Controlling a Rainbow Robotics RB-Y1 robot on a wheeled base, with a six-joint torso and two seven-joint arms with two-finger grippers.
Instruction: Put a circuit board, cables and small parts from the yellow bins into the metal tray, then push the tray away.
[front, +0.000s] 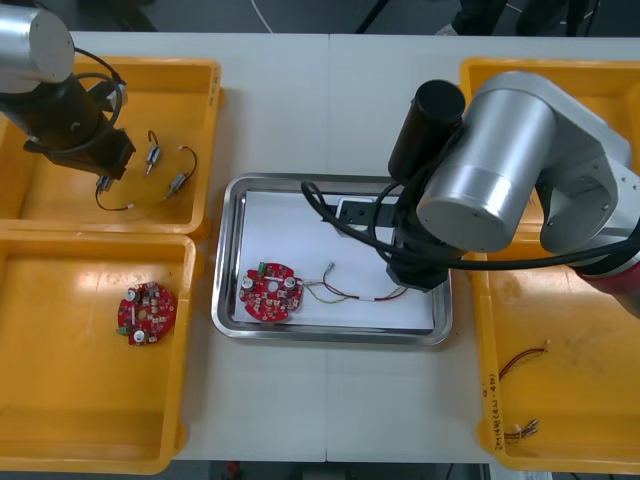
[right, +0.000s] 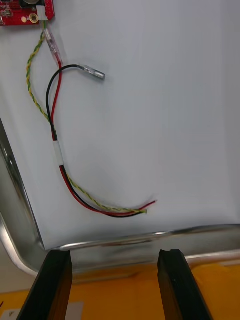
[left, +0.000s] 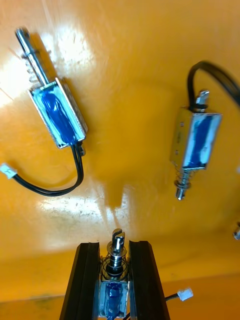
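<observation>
My left gripper (left: 115, 272) is down in the far-left yellow bin (front: 200, 90), shut on a small metal part (left: 114, 287) with a blue-wrapped body and a spring. Two more small metal parts (left: 57, 117) (left: 196, 140) with black leads lie on the bin floor beyond its fingers. My right gripper (right: 114, 282) is open above the right rim of the metal tray (right: 150, 245). A red and yellow cable (right: 56, 145) lies loose on the tray's white floor beyond the fingers. A round red circuit board (front: 270, 292) lies in the tray's left part.
Another red circuit board (front: 146, 311) sits in the near-left yellow bin (front: 90, 440). The near-right bin (front: 600, 400) holds two small cables (front: 522, 360) (front: 520, 430). The right arm's bulk covers the tray's right end and part of the far-right bin (front: 480, 75).
</observation>
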